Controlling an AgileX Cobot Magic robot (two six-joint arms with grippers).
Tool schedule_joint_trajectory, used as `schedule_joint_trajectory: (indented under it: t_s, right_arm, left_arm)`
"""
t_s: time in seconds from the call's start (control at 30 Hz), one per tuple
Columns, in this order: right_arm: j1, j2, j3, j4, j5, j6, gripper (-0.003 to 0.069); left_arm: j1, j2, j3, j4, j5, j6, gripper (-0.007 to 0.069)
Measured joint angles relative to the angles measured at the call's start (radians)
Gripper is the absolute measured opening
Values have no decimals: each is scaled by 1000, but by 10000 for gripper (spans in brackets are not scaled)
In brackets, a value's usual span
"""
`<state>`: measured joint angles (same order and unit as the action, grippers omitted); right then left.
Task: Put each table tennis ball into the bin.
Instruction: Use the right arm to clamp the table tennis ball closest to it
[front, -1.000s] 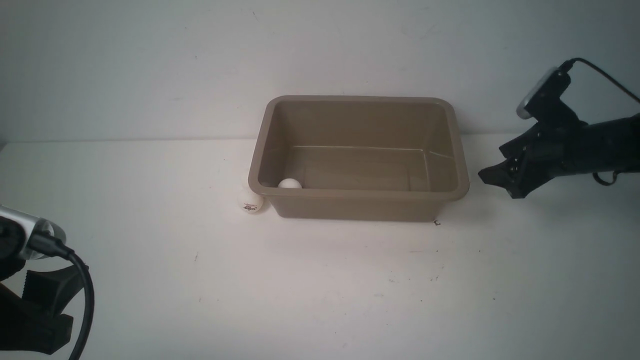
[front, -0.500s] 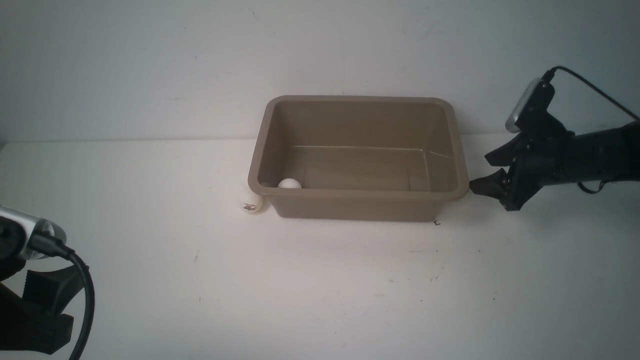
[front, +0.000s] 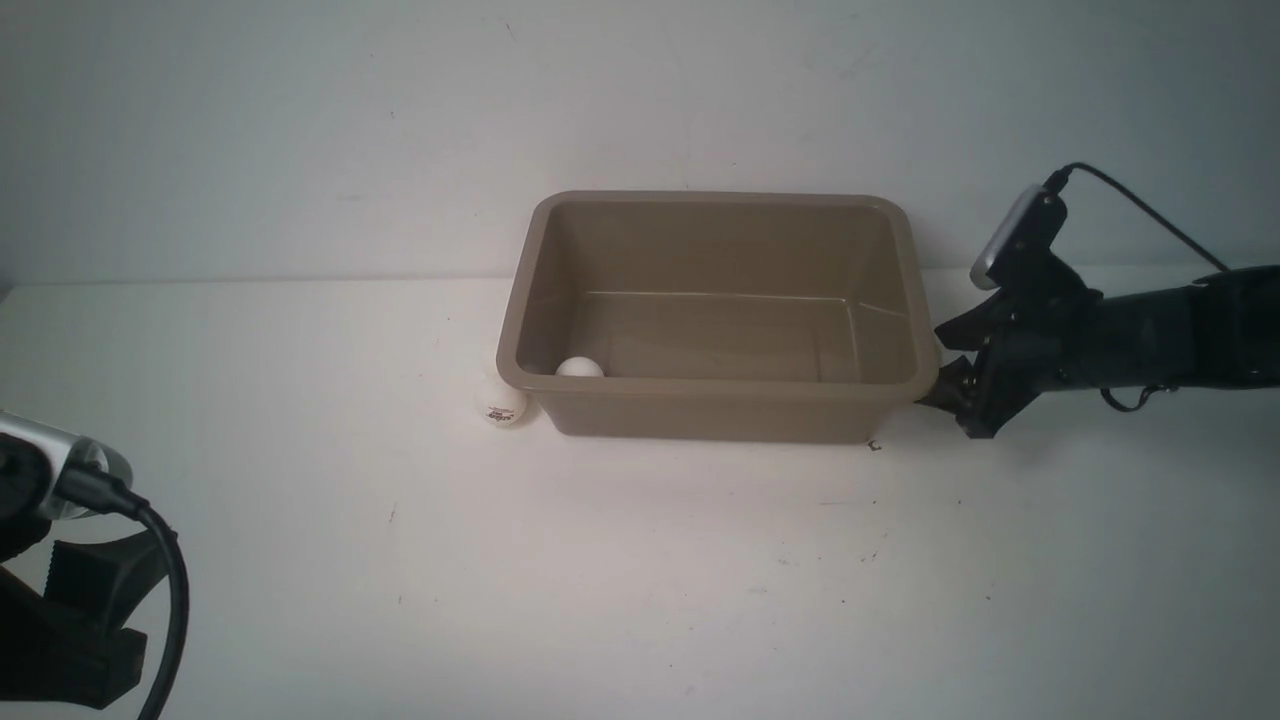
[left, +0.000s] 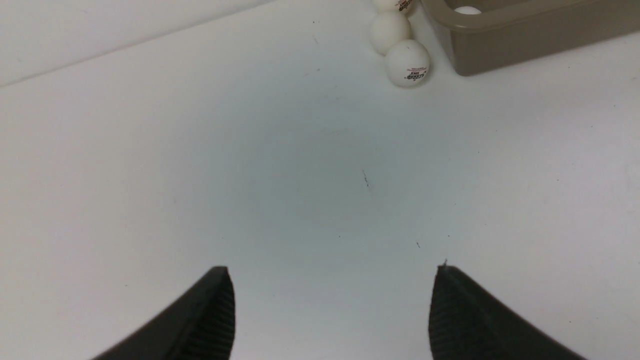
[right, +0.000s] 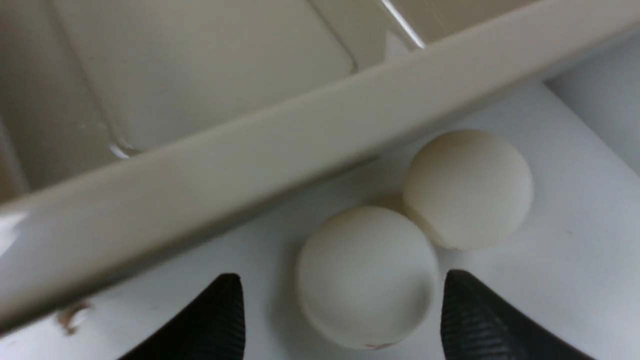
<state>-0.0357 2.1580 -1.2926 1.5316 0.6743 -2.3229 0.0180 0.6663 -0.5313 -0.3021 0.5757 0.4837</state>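
Note:
The taupe bin (front: 720, 390) stands mid-table with one white table tennis ball (front: 579, 368) inside at its front-left corner. Another ball (front: 501, 403) lies outside that corner; the left wrist view shows three balls in a row there (left: 407, 63) (left: 389, 31) (left: 395, 4). My right gripper (front: 940, 370) is low at the bin's right front corner, open. In the right wrist view a ball (right: 367, 275) sits between its fingers, apart from both, with a second ball (right: 468, 189) touching it beside the bin's rim (right: 250, 150). My left gripper (left: 332, 300) is open and empty over bare table.
The left arm (front: 70, 620) sits at the table's near left corner, its cable hanging beside it. A wall runs behind the bin. A small dark speck (front: 875, 446) lies by the bin's front right corner.
My right arm has come down and to the left, from above the table to the bin's right front corner. The left arm and the balls have stayed put.

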Motion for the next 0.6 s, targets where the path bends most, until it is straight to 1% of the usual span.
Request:
schedule_joint_trajectory:
  t_s: [0.2, 0.6]
  right_arm:
    - [0, 4, -1, 123, -16, -49, 480]
    - [0, 14, -4, 159, 10, -16, 480]
  left_arm:
    - [0, 0, 0, 0, 0, 0, 468]
    - [0, 0, 0, 0, 0, 0, 468]
